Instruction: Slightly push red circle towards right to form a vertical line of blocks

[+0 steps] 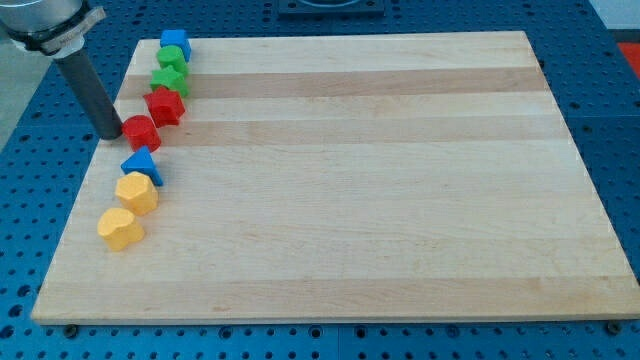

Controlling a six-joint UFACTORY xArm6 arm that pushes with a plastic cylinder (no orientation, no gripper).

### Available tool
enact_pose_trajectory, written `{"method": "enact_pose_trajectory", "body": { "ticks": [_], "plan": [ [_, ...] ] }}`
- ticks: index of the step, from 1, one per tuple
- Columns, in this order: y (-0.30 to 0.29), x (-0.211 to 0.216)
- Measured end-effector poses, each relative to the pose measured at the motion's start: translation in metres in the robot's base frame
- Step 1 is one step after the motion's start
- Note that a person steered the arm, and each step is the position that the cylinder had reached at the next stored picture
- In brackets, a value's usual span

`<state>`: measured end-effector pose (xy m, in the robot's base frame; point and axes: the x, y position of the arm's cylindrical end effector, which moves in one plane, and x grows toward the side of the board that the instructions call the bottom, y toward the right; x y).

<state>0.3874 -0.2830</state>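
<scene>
the red circle [140, 132] sits near the upper left of the frame, close to the left edge of the wooden bench [380, 180]. it belongs to a string of blocks running down that side: a blue cube [175, 44] at the top, two green blocks [170, 68] under it, a red star-like block [165, 106], then the red circle, then a blue triangle [141, 165], a yellow hexagon-like block [137, 192] and a yellow heart-like block [120, 228] at the bottom.

my tip [112, 135] stands just to the left of the red circle, touching it or very nearly so; i cannot tell which. there is no hand on this arm, only the rod, so nothing is grasped or released.

the step in hand looks like the start of the push. the circle lies a little left of the red star above it and about level with the blue triangle below. the next move, as i judge it, calls for a short, gentle slide toward the right of the frame, stopping early so the circle does not overshoot or nudge its close neighbours.
</scene>
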Motion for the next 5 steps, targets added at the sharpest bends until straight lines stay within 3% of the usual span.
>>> {"method": "enact_pose_trajectory", "body": {
  "ticks": [3, 5],
  "plan": [
    [0.014, 0.004],
    [-0.020, 0.032]
  ]
}}
